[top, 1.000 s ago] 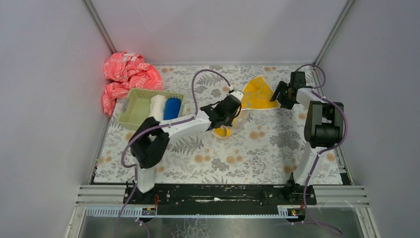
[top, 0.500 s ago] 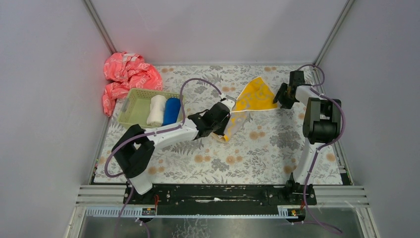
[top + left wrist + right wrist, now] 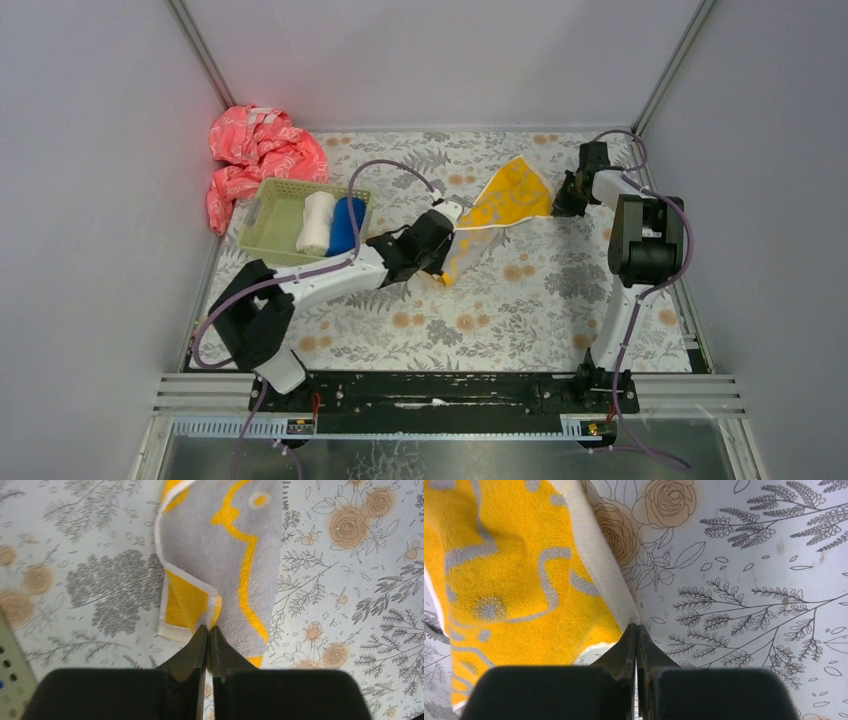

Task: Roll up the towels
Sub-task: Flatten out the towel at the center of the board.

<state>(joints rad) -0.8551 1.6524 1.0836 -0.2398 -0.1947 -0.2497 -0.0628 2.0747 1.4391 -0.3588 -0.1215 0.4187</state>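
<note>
The yellow-orange towel [image 3: 508, 197] lies slack across the middle of the flowered mat, its grey-patterned underside showing at the left end. My left gripper [image 3: 444, 247] is shut on the towel's folded near-left corner [image 3: 215, 602]. At the far right, my right gripper [image 3: 561, 204] is shut on the white hem at the towel's other corner [image 3: 621, 602]. In the right wrist view the towel [image 3: 514, 580] spreads to the left of the jaws. A cream-white towel [image 3: 318, 222] and a royal blue towel [image 3: 347, 225] lie rolled side by side in the green basket [image 3: 262, 228].
A crumpled pink-red cloth [image 3: 258, 155] lies at the back left corner beside the basket. Grey walls with metal posts close in the mat on the left, the back and the right. The left arm stretches low across the mat from its base.
My right gripper has closed on the towel's far corner. The left gripper has drawn its corner left and toward the near side, pulling the towel out longer.
</note>
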